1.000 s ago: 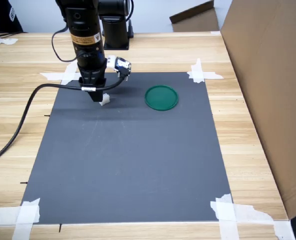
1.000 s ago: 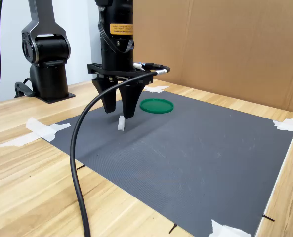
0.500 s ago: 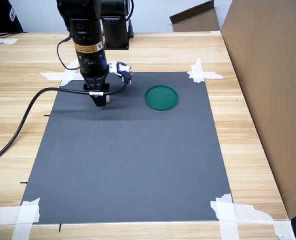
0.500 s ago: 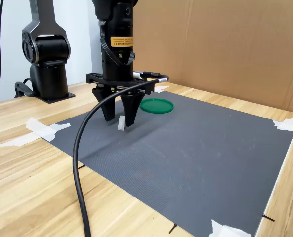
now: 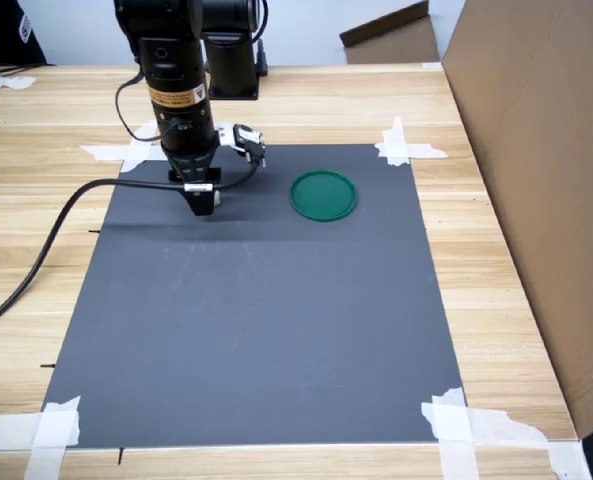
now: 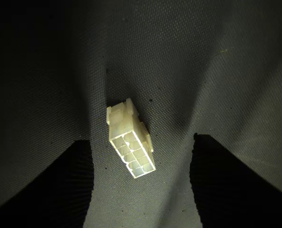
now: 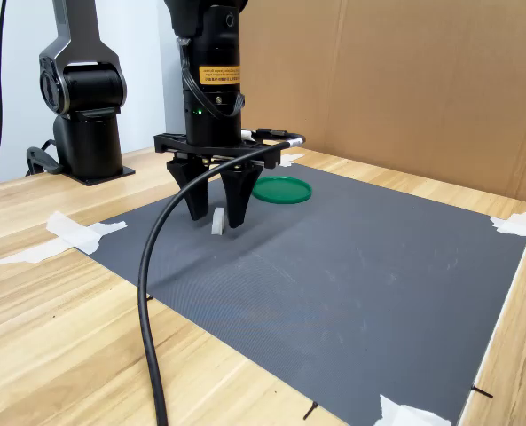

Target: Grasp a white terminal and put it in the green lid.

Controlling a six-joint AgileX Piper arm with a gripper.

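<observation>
Two fingers straddle the white terminal, spread apart and not yet touching it, on the dark mat near the green lid. The grasp is at hand; I judge squeezing comes next. The first exterior view hides the terminal behind the arm.

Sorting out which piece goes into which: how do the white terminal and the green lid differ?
The white terminal is a small blocky piece with a grid of cells on one face; the green lid is a much wider, flat round disc. The terminal sits between the open gripper's fingers; the lid lies apart, untouched. Both rest on the dark mat.
</observation>
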